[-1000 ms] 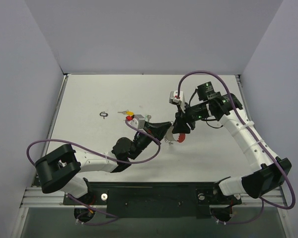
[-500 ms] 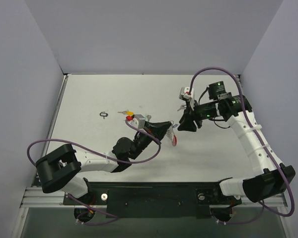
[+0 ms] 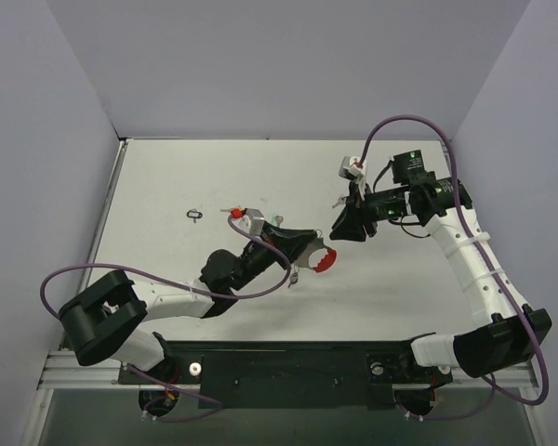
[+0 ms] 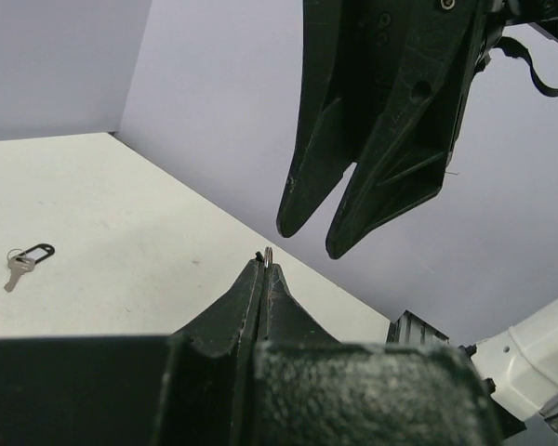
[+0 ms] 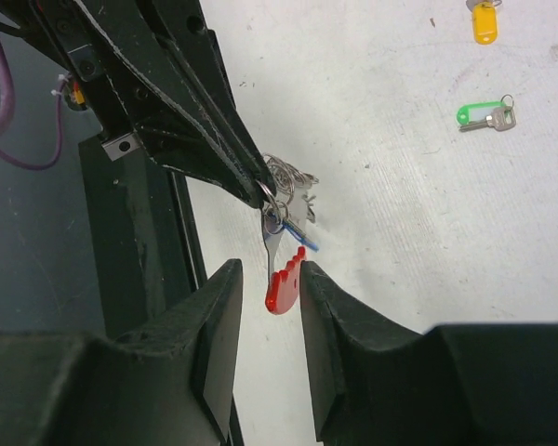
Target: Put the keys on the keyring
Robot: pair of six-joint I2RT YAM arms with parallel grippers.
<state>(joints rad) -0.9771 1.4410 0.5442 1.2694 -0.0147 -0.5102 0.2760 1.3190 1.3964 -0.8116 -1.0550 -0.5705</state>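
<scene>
Keyring (image 5: 281, 288) | pinched in left claw (image 5: 258, 188); hanging just before right claw (image 5: 267, 271)

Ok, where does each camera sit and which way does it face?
Top: fixed above and behind the arms, looking down at the table; both arms show.
Left wrist: on the left arm, looking along its shut left gripper toward the right gripper.
Right wrist: on the right arm, looking down between its own fingers at the keyring.
Shared: top and right wrist both show the left gripper pinching the keyring.
</scene>
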